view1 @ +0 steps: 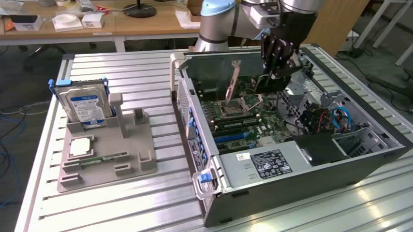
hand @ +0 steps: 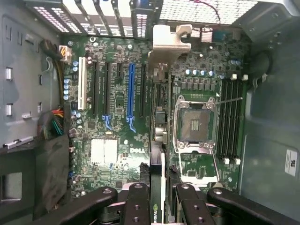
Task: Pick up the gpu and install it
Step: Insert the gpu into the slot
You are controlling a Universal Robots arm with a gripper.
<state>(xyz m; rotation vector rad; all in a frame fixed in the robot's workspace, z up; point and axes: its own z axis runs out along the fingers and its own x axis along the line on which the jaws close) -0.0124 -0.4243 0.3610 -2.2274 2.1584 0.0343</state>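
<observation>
My gripper [view1: 276, 72] is shut on the gpu [view1: 270, 84] and holds it edge-down inside the open computer case [view1: 193, 121], just above the motherboard [view1: 242, 108]. In the wrist view the gpu [hand: 158, 140] runs edge-on away from my gripper [hand: 159, 208]. One black finger [hand: 137, 206] sits on each side of the card. The card's silver end bracket [hand: 169, 40] hangs short of the slotted rear wall of the case. The card hangs between the blue expansion slot [hand: 130, 91] and the CPU socket [hand: 194, 124]. Whether its edge touches a slot is hidden.
A silver hard drive with a blue label [view1: 84, 104] stands in a grey holder [view1: 129, 166] at the exterior view's left. A memory stick [view1: 106, 158] and a chip [view1: 81, 146] also sit on the holder. The power supply [view1: 268, 164], cables [view1: 322, 118] and case walls crowd the motherboard.
</observation>
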